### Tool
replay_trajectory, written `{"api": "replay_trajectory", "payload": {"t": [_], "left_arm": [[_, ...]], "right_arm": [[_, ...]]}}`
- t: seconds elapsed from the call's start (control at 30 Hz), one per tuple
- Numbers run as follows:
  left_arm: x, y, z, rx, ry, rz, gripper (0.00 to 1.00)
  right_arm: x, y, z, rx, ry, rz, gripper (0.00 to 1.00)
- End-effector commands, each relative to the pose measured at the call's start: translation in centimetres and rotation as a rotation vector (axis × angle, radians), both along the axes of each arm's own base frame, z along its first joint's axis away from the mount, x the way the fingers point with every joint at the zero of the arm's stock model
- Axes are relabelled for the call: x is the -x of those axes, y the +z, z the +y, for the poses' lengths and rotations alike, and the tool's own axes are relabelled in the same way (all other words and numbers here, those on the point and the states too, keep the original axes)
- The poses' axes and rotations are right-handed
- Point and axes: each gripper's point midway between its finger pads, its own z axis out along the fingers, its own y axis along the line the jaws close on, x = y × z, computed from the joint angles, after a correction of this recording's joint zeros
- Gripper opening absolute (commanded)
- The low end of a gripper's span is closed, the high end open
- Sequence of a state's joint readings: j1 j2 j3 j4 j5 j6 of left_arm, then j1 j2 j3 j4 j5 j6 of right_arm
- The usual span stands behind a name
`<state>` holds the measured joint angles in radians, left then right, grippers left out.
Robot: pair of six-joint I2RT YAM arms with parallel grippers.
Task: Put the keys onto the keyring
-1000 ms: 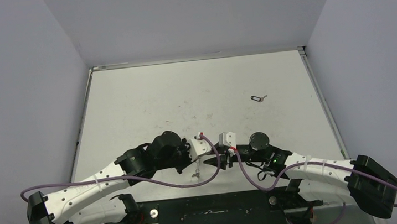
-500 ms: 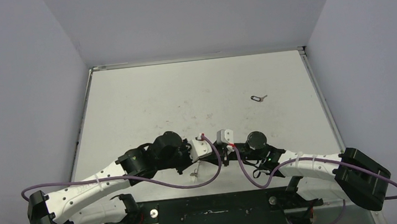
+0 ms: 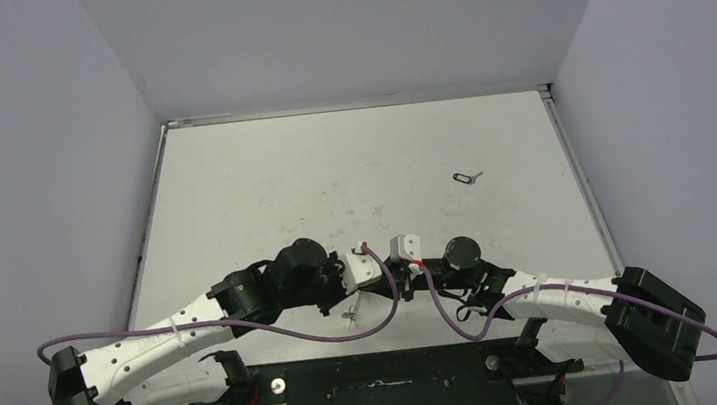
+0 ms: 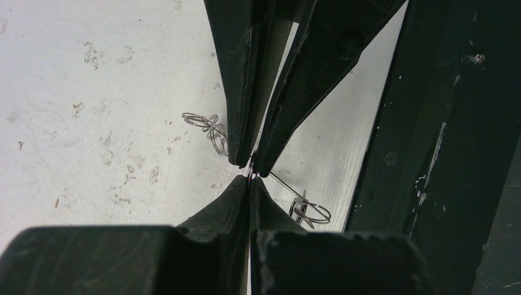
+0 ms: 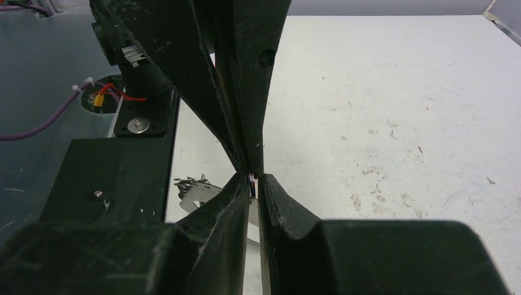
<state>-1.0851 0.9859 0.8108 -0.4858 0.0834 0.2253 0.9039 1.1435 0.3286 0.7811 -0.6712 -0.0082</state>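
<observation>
The keyring (image 3: 350, 312) is a thin silvery wire loop strung with tiny rings, held just above the table's near edge between both grippers. My left gripper (image 3: 384, 282) is shut on its wire (image 4: 284, 183). Its tips (image 4: 250, 178) meet the right gripper's fingertips (image 4: 241, 147) head-on. Small rings hang on either side (image 4: 206, 125) (image 4: 311, 212). My right gripper (image 3: 399, 281) is almost shut on the wire, with its tips (image 5: 253, 182) against the left's. A flat silver piece (image 5: 195, 192) dangles to the left. The keys (image 3: 467, 177), a tiny silver key on a black loop, lie far off at the right.
The black base plate (image 3: 383, 381) runs along the near edge, right under the grippers, and shows in the right wrist view (image 5: 110, 178). Purple cables (image 3: 328, 328) loop beside both arms. The table (image 3: 351, 173) is white and scuffed, with walls on three sides.
The right arm has shifted a little left and forward, its elbow drawn in. The dangling keyring has swung slightly left. The left gripper stays closed and the right has nearly closed, tip to tip.
</observation>
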Motion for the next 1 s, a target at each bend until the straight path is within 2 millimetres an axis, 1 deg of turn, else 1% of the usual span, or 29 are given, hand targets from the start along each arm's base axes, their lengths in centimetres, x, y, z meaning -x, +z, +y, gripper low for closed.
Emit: {"api": "replay_trajectory", "payload": {"t": [0.0,0.03,0.1,0.17,0.3,0.37,0.4,0.43,0.5,0.53,0.6,0.7,0.77,0.83,0.87,0.9,0.93,0.97], "left_arm": [[0.1,2.1,-1.2,0.089,-0.027,-0.031,0.0],[0.1,2.1,-1.2,0.093,-0.026,-0.032,0.0],[0.1,2.2,-1.2,0.1,-0.026,-0.033,0.0],[0.1,2.2,-1.3,0.105,-0.026,-0.035,0.0],[0.0,2.4,-1.1,0.115,-0.015,-0.043,0.0],[-0.2,2.3,-0.9,0.126,0.007,-0.05,0.0],[-0.4,2.2,-0.6,0.129,0.027,-0.054,0.04],[-0.6,2.1,-0.3,0.139,0.055,-0.058,0.13],[-0.9,2.1,0.0,0.171,0.09,-0.073,0.27],[-0.9,2.0,0.2,0.19,0.094,-0.08,0.32],[-0.9,1.8,0.6,0.233,0.112,-0.094,0.38],[-1.2,1.6,1.3,0.302,0.153,-0.133,0.42],[-1.3,1.6,1.5,0.369,0.163,-0.159,0.42],[-1.0,2.3,1.4,0.469,0.149,-0.188,0.42],[-0.8,2.0,1.4,0.507,0.134,-0.201,0.42],[-0.6,2.9,1.2,0.565,0.118,-0.222,0.42],[-0.4,2.5,1.3,0.594,0.111,-0.235,0.42],[-0.2,2.8,1.2,0.641,0.097,-0.254,0.41]], "right_arm": [[-0.1,2.5,0.8,-0.051,0.032,-0.057,0.14],[-0.1,2.4,0.8,-0.05,0.033,-0.056,0.13],[0.0,2.3,0.8,-0.048,0.036,-0.055,0.09],[0.1,2.1,0.9,-0.037,0.045,-0.051,0.0],[0.1,1.7,1.0,-0.024,0.05,-0.045,0.0],[0.1,1.8,0.8,-0.032,0.041,-0.049,0.0],[0.1,1.8,0.7,-0.035,0.036,-0.049,0.0],[0.0,1.9,0.6,-0.042,0.03,-0.051,0.0],[0.1,2.1,0.4,-0.052,0.025,-0.053,0.0],[0.1,2.2,0.3,-0.062,0.022,-0.055,0.0],[0.2,2.4,0.2,-0.079,0.016,-0.056,0.0],[0.2,2.6,-0.2,-0.106,0.001,-0.063,0.0],[0.3,2.7,-0.4,-0.121,-0.003,-0.054,0.0],[0.4,2.9,-0.5,-0.142,0.0,-0.056,0.0],[0.6,3.0,-0.5,-0.151,0.004,-0.059,0.0],[0.7,3.1,-0.6,-0.163,0.007,-0.069,0.0],[0.9,3.1,-0.8,-0.174,0.013,-0.082,0.0],[1.0,3.3,-0.9,-0.187,0.013,-0.097,0.0]]}}
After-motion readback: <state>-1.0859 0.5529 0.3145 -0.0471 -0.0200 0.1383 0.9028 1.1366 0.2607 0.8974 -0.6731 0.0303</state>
